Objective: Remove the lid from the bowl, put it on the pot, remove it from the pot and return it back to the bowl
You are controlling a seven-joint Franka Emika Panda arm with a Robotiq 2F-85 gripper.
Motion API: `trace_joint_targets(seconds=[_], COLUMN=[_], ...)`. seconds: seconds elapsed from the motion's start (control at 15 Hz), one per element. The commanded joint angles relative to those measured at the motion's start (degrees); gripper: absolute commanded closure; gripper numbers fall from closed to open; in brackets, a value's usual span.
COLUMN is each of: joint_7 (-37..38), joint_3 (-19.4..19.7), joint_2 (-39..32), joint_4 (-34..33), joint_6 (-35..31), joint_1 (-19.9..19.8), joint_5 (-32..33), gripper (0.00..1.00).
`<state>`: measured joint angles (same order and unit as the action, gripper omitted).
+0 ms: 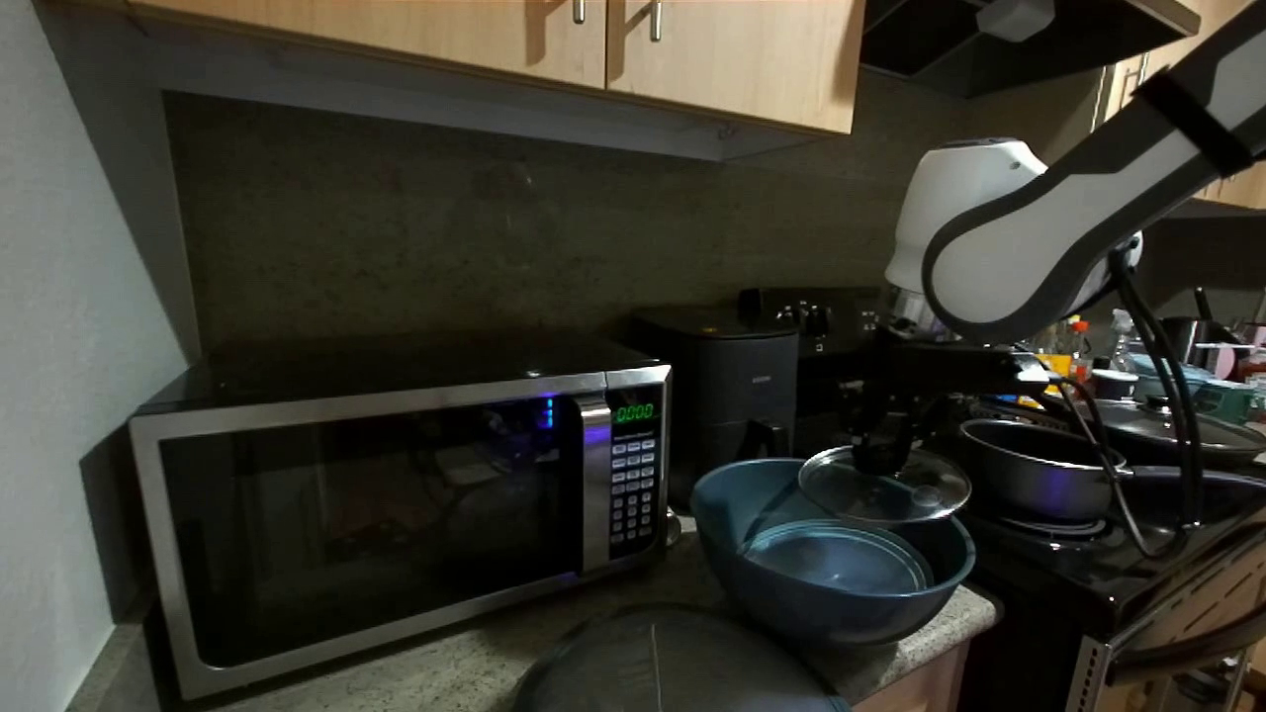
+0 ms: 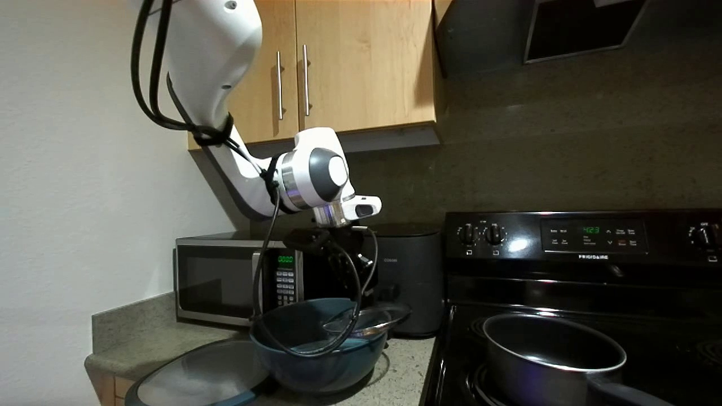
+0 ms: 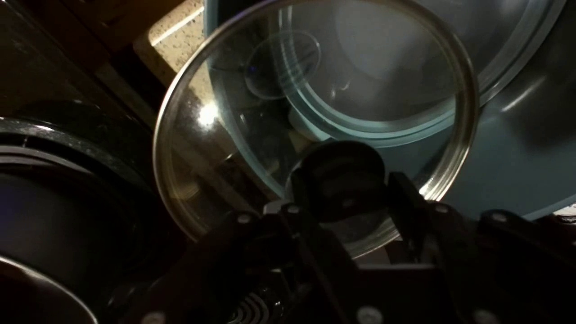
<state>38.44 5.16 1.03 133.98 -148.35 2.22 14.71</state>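
Hanging below the end effector is the lid, knob gripped.

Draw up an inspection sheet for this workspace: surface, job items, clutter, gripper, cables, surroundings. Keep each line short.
Surface: speckled countertop, next to a black stove.
Bowl: blue, on the countertop, a smaller round item inside.
Pot: uncovered, on the stove.
Lid: glass with shiny rim, over the bowl's stove-side edge; whether it touches the bowl cannot be told.
Clutter: large grey dome beside the bowl; bottles farther along, past the pot.
Gripper: closed on the lid's knob.
Cables: black, strapped to the arm; one loop crosses in front of the bowl in an exterior view.
Surroundings: microwave with lit display, dark appliance, wooden cabinets overhead.
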Motion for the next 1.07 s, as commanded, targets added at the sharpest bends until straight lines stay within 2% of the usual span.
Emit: trace_joint_targets(seconds=[0.0, 0.4, 0.6, 0.73, 0.8, 0.87, 0.93, 1.0], joint_7=[-0.3, -0.49, -0.69, 1.38, -0.11, -0.42, -0.61, -1.1], joint_3=[-1.53, -5.83, -6.13, -4.85, -5.42, -5.31, -5.18, -5.09], joint_2=[0.02, -6.49, -9.6, -10.74, -9.41, -9.55, -9.21, -8.76], joint_4=[-0.06, -1.31, -2.5, -4.03, -2.34, -2.86, -2.76, -2.4], joint_6=[0.1, 1.66, 3.18, 4.15, 1.7, 2.39, 2.01, 1.48], joint_1=[-1.63, 2.15, 4.25, 5.41, 4.83, 4.83, 4.54, 4.22], joint_5=[-0.22, 5.29, 6.61, 10.02, 6.81, 6.59, 5.74, 4.87], gripper=[0.78, 0.78, 0.78, 0.78, 0.53, 0.28, 0.27, 0.21])
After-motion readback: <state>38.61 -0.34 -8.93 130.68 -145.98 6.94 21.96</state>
